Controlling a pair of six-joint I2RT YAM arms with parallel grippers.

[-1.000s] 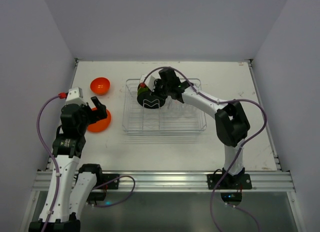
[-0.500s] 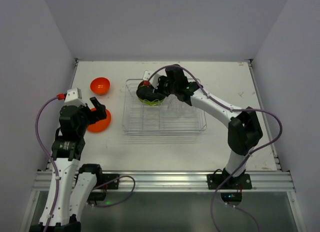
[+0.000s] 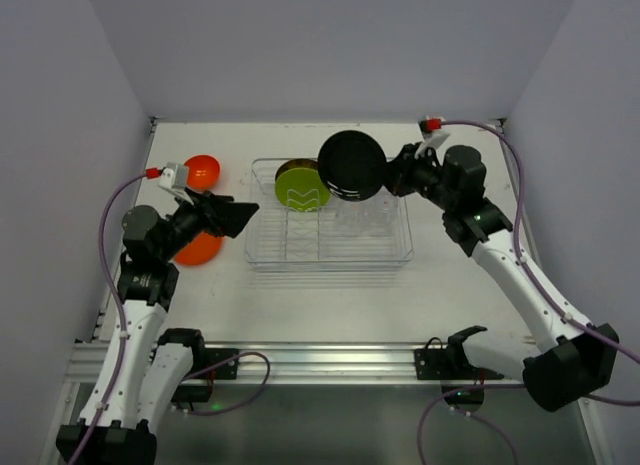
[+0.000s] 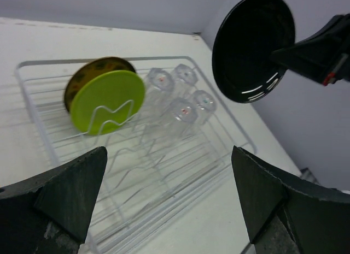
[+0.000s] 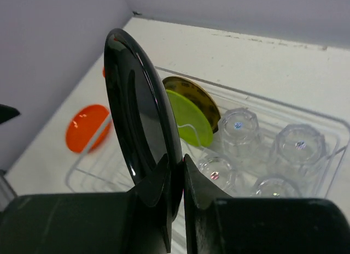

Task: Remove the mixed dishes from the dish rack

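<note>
Figure: I am gripping the black plate [image 3: 350,165] by its rim in the clamped right gripper [image 5: 175,175], raised above the dish rack [image 3: 330,257]; the left gripper [image 3: 228,215] is hovering wide open, empty. Unloaded onto the table [image 3: 480,285]: orange bowl [image 3: 200,170], orange plate [image 3: 197,249]. Left in the rack: lime green plate [image 4: 107,101], yellow-brown plate [image 4: 93,68], 4 clear cups [image 4: 180,109].

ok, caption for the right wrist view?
Right gripper holds black plate edge-on above dish rack; lime green plate and four clear cups inside.
</note>
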